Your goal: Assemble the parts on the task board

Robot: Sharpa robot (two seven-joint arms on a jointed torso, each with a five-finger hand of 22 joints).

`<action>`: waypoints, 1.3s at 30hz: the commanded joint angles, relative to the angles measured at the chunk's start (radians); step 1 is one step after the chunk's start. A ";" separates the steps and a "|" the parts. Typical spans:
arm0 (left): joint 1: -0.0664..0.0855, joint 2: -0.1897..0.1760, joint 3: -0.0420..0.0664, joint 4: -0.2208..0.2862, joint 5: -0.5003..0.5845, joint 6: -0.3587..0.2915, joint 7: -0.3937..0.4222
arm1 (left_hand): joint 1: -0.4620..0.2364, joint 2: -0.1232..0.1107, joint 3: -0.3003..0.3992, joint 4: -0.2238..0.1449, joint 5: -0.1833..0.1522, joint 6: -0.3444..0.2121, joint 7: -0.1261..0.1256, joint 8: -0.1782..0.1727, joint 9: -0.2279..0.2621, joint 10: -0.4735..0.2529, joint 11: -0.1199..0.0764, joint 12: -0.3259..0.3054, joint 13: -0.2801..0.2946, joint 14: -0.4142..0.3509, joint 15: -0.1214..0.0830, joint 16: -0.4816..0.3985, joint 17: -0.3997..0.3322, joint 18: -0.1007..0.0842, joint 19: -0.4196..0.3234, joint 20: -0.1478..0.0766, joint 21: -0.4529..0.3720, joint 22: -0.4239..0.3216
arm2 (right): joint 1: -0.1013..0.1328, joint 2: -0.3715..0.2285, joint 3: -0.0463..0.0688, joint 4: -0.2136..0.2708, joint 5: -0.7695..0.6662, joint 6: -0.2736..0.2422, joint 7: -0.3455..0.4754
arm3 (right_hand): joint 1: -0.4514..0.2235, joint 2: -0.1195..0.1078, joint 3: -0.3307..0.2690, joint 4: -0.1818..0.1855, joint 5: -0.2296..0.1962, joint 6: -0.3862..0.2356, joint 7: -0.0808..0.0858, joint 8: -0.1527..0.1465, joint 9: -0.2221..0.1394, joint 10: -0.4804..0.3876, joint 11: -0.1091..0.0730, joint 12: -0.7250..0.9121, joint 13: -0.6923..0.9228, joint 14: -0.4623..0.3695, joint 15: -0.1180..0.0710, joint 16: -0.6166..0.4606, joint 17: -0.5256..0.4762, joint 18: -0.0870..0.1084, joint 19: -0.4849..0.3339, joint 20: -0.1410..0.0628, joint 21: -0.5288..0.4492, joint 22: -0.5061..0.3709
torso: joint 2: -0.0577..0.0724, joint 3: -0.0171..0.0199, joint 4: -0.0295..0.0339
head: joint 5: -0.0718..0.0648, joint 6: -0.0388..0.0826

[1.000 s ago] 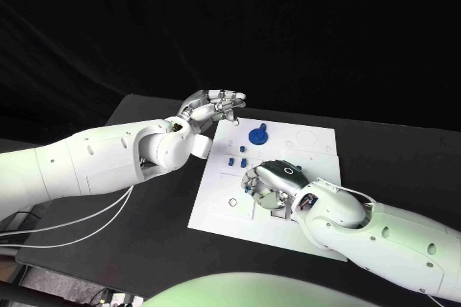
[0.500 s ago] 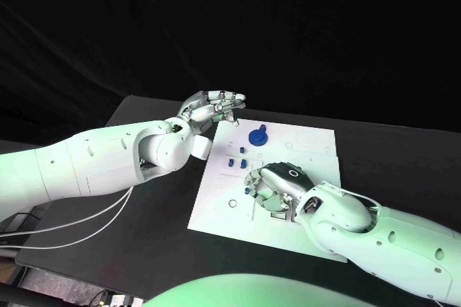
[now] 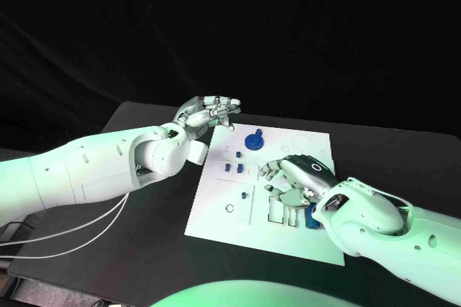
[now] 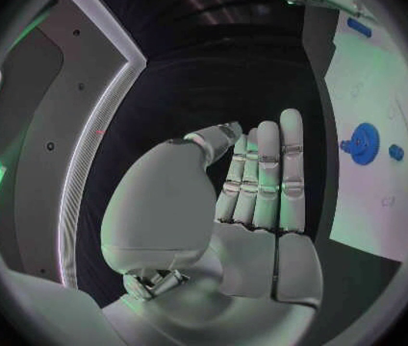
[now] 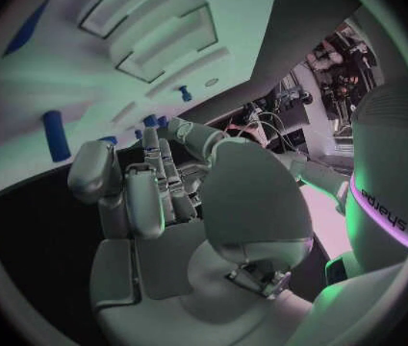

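The white task board [image 3: 219, 217] lies mid-table. On its far part stands a round blue knob [image 3: 254, 141], also seen as a blue knob [image 4: 362, 142] from the left wrist. Two small blue parts [image 3: 234, 167] sit near the board's left edge, and a small blue peg [image 3: 245, 194] stands nearer me. A long blue piece [image 3: 310, 217] lies on the board beside my right wrist. My right hand [image 3: 293, 180] hovers over the board's middle, fingers loosely bent [image 5: 156, 173], nothing in them. A blue cylinder [image 5: 55, 134] lies beyond its fingertips. My left hand [image 3: 208, 111] hangs above the board's far left corner, fingers straight [image 4: 266, 177], holding nothing.
The black table [image 3: 134, 207] stretches left of the board and also on its right [image 3: 384, 154]. Rectangular recesses [image 5: 151, 42] are cut into the board near my right hand. My left forearm [image 3: 96, 167] lies over the table's left side.
My right hand has drawn back toward the board's right side, uncovering the long blue piece and the small peg. The left hand has hardly moved.
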 commanded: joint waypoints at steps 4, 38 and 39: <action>0.000 0.001 0.001 -0.001 -0.005 0.023 0.003 | -0.003 0.005 0.002 -0.007 0.005 -0.008 0.000 -0.003 0.002 -0.008 0.002 0.005 0.001 -0.008 -0.001 0.004 0.001 0.005 -0.001 0.004 -0.003 -0.001 | 0.049 -0.037 0.010 -0.007 0.040 0.112 -0.035 | -0.045 -0.049 -0.102 0.039 0.013 -0.062 -0.007 -0.055 -0.016 -0.132 0.011 -0.051 -0.040 -0.033 0.017 -0.079 -0.122 0.044 -0.097 0.015 -0.177 -0.095 | 0.000 -0.0014 0.0008 | -0.029 0.017; 0.000 -0.004 0.001 0.002 -0.005 0.018 0.006 | -0.003 0.007 0.003 -0.007 0.006 -0.008 0.000 -0.003 0.002 -0.009 0.002 0.006 0.002 -0.009 -0.001 0.005 0.001 0.005 -0.001 0.005 -0.003 -0.001 | 0.085 -0.055 0.013 -0.091 0.070 0.214 -0.015 | 0.115 0.076 -0.196 0.121 -0.066 0.064 -0.020 -0.045 -0.006 0.020 -0.017 0.041 -0.053 0.012 -0.009 -0.039 -0.098 0.018 0.020 -0.010 -0.092 -0.037 | 0.003 0.0009 0.0015 | -0.023 0.009; 0.000 -0.004 0.001 0.002 -0.005 0.018 0.006 | -0.003 0.007 0.003 -0.007 0.006 -0.008 0.000 -0.003 0.002 -0.009 0.002 0.006 0.002 -0.009 -0.001 0.005 0.001 0.005 -0.001 0.005 -0.003 -0.001 | 0.084 -0.055 0.013 -0.091 0.071 0.211 -0.014 | 0.113 0.073 -0.186 0.122 -0.066 0.067 -0.021 -0.046 -0.006 0.026 -0.018 0.036 -0.053 0.012 -0.010 -0.038 -0.097 0.018 0.021 -0.011 -0.089 -0.034 | 0.002 0.0011 0.0014 | -0.024 0.009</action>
